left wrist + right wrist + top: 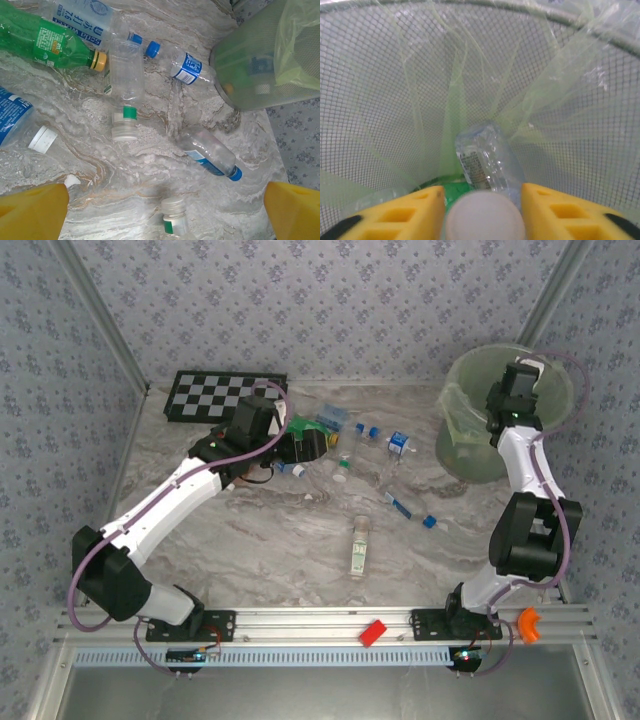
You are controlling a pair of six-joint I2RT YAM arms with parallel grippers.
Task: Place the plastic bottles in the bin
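Several plastic bottles lie loose on the desk in the top view, most of them clustered far-centre beside the left tool. The right tool hangs over the bin at the far right.

From the left wrist, the left tool stands wide with nothing between its fingers, above a white-capped bottle. A blue-capped bottle lies just beyond, near the bin.

From the right wrist, the right tool points down into the bin with a clear bottle between its fingers. Whether they pinch it or sit slack I cannot tell. To drop it well, the fingers should part fully while centred over the mouth. The arm should then lift straight up, so nothing snags the liner.
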